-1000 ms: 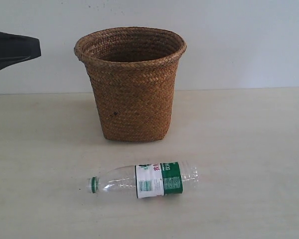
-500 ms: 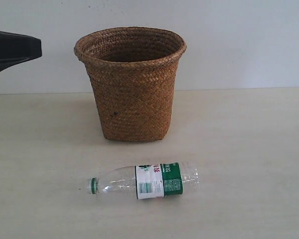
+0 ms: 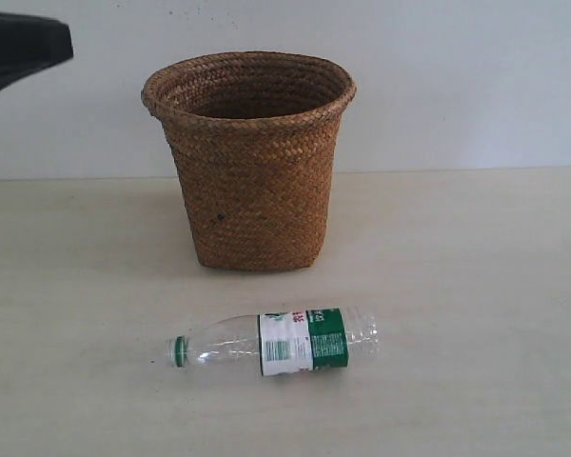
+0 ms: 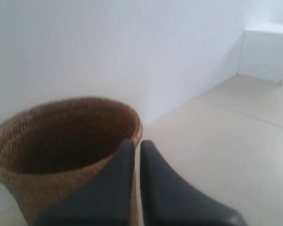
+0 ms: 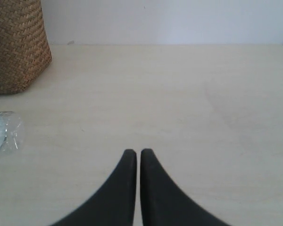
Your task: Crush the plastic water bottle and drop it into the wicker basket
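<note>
exterior view: the left gripper (image 3: 65, 43) shows only as a dark shape at the upper left edge, and it sits higher than it did 0.5 s ago, when it hung level with the rim of the wicker basket (image 3: 252, 190). its reach toward the middle is about the same as before. the plastic water bottle (image 3: 276, 341) lies on its side on the table (image 3: 476, 286) in front of the basket and apart from it, green cap pointing left. it looks full-shaped and uncrushed, and it lies as it did in both earlier frames. the basket has not shifted either. the right arm is out of this view. judging by this, the task is at its very start: the rise of the left arm takes it no closer to the bottle, so the approach is not yet made.

left wrist view: the 2 dark fingers lie together with only a thin slit between them, holding nothing. past their tips stands the basket, its open mouth in sight and apparently empty. the bottle does not show here.

right wrist view: the right gripper (image 5: 137, 154) also has its fingers pressed nearly together, with nothing between them, above bare table. the basket's woven side fills 1 corner, and the clear end of the bottle peeks in at the picture's edge, well apart from the fingertips.
</note>
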